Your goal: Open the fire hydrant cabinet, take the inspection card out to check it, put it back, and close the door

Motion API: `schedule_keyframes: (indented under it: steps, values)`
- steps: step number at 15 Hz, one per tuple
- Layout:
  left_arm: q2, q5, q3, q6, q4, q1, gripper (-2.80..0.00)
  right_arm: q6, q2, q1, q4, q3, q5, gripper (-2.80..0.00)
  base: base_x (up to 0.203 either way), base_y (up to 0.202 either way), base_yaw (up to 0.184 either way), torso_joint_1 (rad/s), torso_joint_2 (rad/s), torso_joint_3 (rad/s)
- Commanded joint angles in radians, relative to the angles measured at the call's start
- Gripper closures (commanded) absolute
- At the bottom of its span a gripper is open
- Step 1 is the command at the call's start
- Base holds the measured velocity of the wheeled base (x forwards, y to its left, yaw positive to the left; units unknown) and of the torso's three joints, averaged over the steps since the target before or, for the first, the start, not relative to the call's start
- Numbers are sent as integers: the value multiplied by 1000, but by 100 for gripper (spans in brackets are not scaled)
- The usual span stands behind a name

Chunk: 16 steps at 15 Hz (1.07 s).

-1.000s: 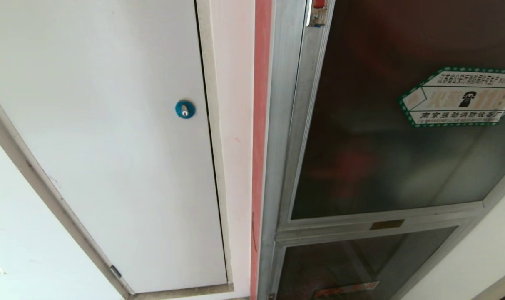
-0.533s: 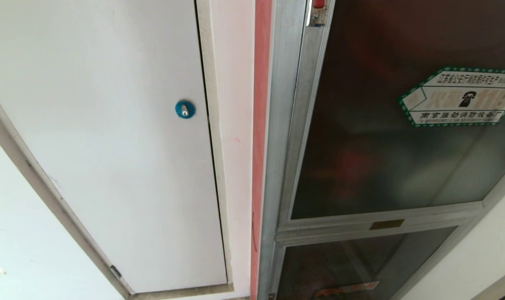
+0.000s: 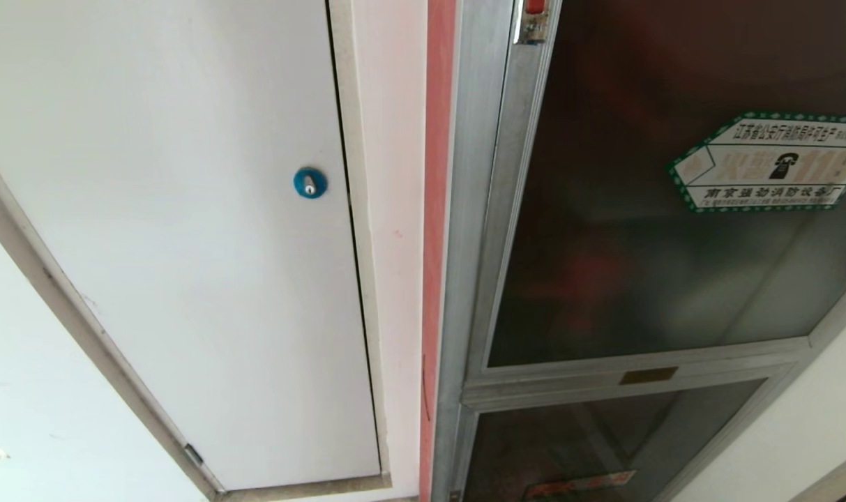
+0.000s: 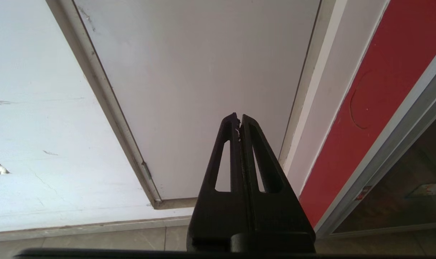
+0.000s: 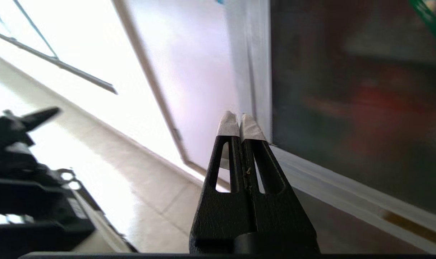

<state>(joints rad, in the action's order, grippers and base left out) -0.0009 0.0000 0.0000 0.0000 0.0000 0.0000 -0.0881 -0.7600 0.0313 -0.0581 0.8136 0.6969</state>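
R tool, taped tips pressed together and holding nothing, points at the door near its lower frame rail. L tool, also closed and empty, faces the white panel door w/ blue lock, left of the fire hydrant cabinet. Glass door is shut, long axis vertical, hexagonal sticker at right.

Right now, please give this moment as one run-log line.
door: closed | inspection card: not visible | left gripper: shut, empty | right gripper: shut, empty, near the door frame
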Motion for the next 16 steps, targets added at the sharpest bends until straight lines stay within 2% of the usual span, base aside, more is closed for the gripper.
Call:
schedule_keyframes:
  steps: [1,4,6,8,11,13,16]
  values:
    - [1,0,0,0,0,0,0,-34,-159,50,1,90,16,0,0,0,0,0,0,0]
    - [1,0,0,0,0,0,0,-73,-300,157,4,225,10,0,0,0,0,0,0,0]
    - [1,0,0,0,0,0,0,-78,-361,230,6,285,-53,0,0,0,0,0,0,0]
    - [1,0,0,0,0,0,0,-79,-407,336,10,334,-166,0,0,0,0,0,0,0]
    - [1,0,0,0,0,0,0,-74,-511,504,90,424,-416,0,0,0,0,0,0,0]
    - [1,0,0,0,0,-2,0,-70,-566,542,140,498,-486,0,0,0,0,0,0,0]
    - [-1,0,0,0,0,0,0,-56,-611,544,151,565,-501,0,0,0,0,0,0,0]
